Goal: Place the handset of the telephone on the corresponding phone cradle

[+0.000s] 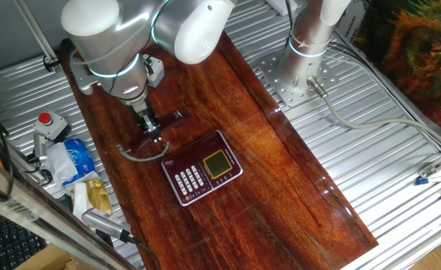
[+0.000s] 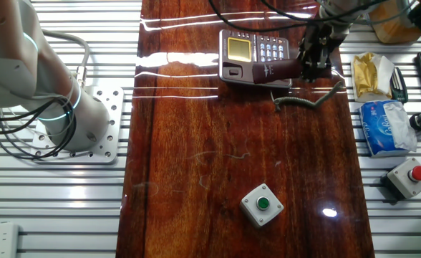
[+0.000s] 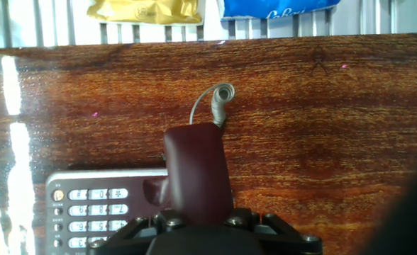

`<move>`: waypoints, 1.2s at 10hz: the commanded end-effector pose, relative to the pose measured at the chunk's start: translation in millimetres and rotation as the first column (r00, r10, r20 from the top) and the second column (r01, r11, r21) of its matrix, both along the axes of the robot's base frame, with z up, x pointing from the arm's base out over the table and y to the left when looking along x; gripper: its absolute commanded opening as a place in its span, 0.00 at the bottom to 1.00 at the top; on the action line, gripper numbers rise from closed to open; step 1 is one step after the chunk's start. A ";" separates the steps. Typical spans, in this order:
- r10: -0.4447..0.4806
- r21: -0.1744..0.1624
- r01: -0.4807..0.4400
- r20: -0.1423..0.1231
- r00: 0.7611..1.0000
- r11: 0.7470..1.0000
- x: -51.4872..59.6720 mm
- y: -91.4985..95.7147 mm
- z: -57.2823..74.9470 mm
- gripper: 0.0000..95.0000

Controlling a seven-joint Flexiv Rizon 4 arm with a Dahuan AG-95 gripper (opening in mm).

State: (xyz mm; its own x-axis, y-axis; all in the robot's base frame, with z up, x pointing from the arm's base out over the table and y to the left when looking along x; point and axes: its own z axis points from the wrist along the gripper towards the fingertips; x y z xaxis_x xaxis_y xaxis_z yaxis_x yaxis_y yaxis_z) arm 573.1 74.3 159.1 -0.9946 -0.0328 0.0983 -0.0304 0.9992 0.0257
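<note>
Hanging over the phone's [image 1: 202,176] near edge, the gripper [image 2: 315,63] has its fingers clamped on the handset [image 3: 196,170]. It's carried beside the keypad, lengthwise, probably to match the cradle [image 1: 177,160], with the cord [image 2: 305,101] hanging in the air.

The handset [image 3: 196,170] is dark maroon with a grey curly cord [image 2: 305,102]. The telephone [image 1: 202,168] is maroon too, with white keys and a yellow-green display, on a glossy red-brown wood-grain tabletop [image 2: 225,179].
</note>
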 end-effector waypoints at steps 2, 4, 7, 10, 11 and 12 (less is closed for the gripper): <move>0.097 -0.024 -0.097 0.009 0.995 0.995 -0.1 -0.1 -0.4 0.00; 0.157 -0.019 -0.157 -0.012 0.988 0.987 -0.1 -0.1 -0.4 0.00; 0.250 0.002 -0.250 -0.024 0.968 0.968 -0.1 -0.1 -0.4 0.00; 0.231 -0.003 -0.231 -0.029 0.972 0.973 -0.1 -0.1 -0.4 0.00; 0.228 -0.004 -0.228 -0.033 0.973 0.974 -0.1 -0.1 -0.4 0.00; 0.225 -0.006 -0.225 -0.037 0.974 0.974 -0.1 -0.1 -0.4 0.00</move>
